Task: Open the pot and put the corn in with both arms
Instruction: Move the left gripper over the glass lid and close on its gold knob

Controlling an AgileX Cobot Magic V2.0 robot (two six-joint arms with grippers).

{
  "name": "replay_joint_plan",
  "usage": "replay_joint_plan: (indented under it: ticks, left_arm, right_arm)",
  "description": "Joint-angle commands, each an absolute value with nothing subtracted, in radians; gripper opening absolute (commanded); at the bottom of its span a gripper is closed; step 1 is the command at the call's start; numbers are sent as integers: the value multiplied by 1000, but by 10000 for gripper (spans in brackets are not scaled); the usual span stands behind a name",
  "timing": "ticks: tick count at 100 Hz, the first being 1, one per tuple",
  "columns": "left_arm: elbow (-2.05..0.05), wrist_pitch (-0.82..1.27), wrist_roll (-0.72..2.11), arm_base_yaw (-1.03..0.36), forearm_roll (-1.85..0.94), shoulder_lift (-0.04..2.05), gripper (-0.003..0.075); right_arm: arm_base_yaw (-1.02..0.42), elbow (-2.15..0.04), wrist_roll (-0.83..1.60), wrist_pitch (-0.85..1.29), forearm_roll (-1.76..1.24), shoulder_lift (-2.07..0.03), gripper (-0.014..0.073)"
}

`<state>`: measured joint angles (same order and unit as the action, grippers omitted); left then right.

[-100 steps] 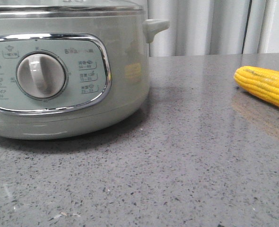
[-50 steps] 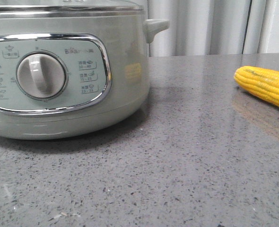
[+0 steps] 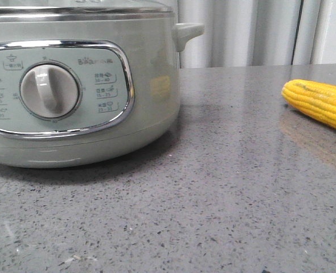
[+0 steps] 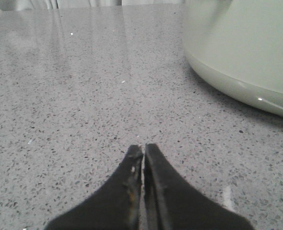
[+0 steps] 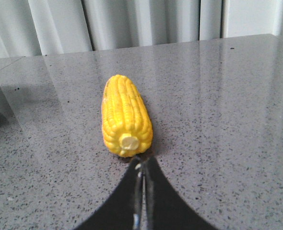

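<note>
The pale green pot [image 3: 77,91] fills the left of the front view, its dial facing me and its lid on. The yellow corn [image 3: 322,103] lies on the table at the right edge. No gripper shows in the front view. In the left wrist view my left gripper [image 4: 143,149] is shut and empty above bare table, with the pot's wall [image 4: 242,48] off to one side. In the right wrist view my right gripper [image 5: 142,160] is shut and empty, its tips just short of the stalk end of the corn [image 5: 124,115].
The grey speckled table [image 3: 225,193] runs from the pot to the corn. Pale curtains [image 3: 242,31] hang behind the table's far edge.
</note>
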<state>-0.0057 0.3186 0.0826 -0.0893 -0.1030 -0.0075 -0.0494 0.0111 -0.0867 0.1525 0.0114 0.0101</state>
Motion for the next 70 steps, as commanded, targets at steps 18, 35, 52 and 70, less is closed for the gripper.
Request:
replay_joint_plan:
  ticks: [18,35,52,70]
  left_arm:
    - [22,256,77,-92,-85,-33,-20]
    - [22,137,77,-93,-231,-33,-20]
    - [22,-37,77,-93,-467,-33,-20]
    - [6,-221,53,-93,-696,-33,-20]
  right_arm:
    - [-43,29,-84,-65,18,33,-65]
    - [-43,29,-84,-117,11,33,-65]
    - [-43,25,-84,-120,-136,33,-65]
    - [-43,-21,-84,-165,-290,33,-65]
